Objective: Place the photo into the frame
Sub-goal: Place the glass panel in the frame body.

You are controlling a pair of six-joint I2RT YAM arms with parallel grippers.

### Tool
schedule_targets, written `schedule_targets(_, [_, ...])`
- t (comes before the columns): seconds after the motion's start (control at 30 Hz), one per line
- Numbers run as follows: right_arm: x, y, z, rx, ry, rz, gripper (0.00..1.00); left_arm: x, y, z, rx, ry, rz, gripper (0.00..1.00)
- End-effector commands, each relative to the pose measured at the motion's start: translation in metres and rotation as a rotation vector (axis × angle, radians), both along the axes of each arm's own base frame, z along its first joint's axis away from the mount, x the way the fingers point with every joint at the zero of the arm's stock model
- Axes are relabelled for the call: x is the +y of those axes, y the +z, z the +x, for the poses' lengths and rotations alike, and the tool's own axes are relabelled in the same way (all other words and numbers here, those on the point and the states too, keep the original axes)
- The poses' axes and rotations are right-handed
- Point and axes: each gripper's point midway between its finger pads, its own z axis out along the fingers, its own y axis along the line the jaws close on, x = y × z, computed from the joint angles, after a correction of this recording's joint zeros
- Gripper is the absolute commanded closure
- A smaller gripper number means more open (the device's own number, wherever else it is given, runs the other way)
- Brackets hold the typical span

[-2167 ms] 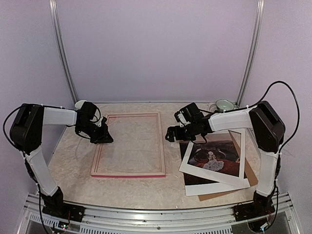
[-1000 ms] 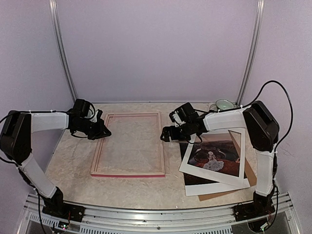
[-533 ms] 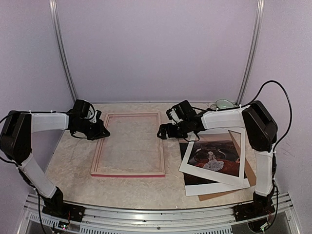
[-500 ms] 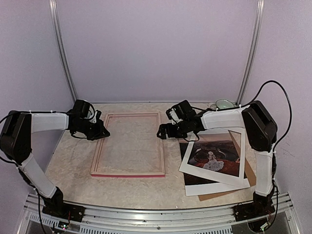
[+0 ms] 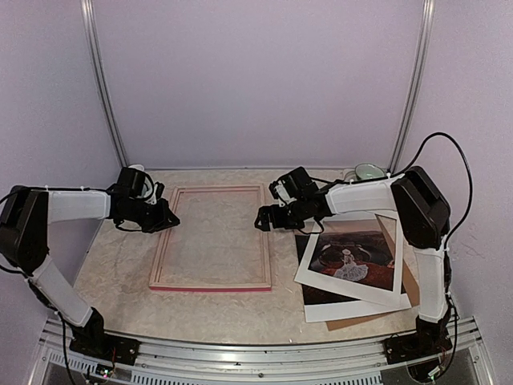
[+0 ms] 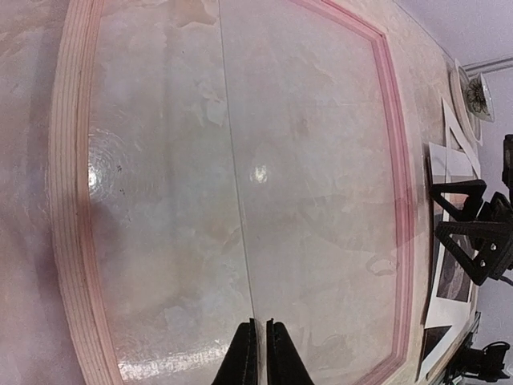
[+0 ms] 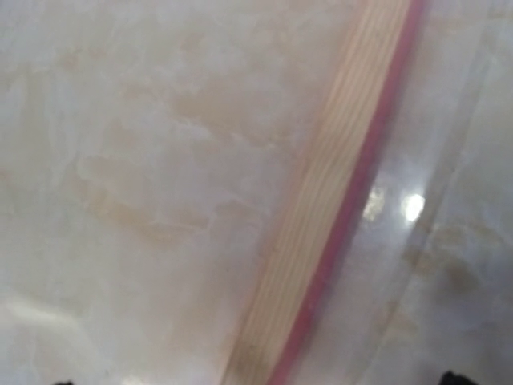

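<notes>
**Left gripper** [image 5: 164, 218]: stood at the far part of the frame's left rail. Its jaws were pressed together and pinched nothing that could be made out. In the wrist view a thin line ran across the glazing up to the fingertips [image 6: 244, 357]; whether it was a sheet edge could not be told. Over the last two seconds the arm had risen and drawn slightly toward the left wall.

**Frame** [image 5: 210, 285]: lay flat on the bench [image 5: 120, 273], left of centre, pale wood side up with pink showing at the edges. Its position was unchanged.

**Right gripper** [image 5: 264, 218]: jaws were spread wide and held nothing. It had travelled leftward off the stack of sheets and hovered over the frame's right rail [image 7: 321, 216]. The wrist view showed that rail running between the two fingertips.

**Photo** [image 5: 353, 257]: lay right of the frame and apart from it, in a skewed stack of white-bordered sheets on a brown backing board [image 5: 413, 281]. It was unmoved and untouched.

**Small pale dish** [image 5: 369, 170]: sat at the far right corner.

**Assessment:** both arms were at the frame rather than the photo. The work probably concerned readying or steadying the frame. The insertion itself had not begun.
</notes>
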Motion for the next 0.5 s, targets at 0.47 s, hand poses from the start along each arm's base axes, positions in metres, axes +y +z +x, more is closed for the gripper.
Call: schedule_targets(0.47, [0.0217, 0.0085, 0.0051, -0.016, 0.041, 0.035, 0.01, 0.0041, 0.0208, 0.0106, -0.095, 0.022, -0.006, 0.93])
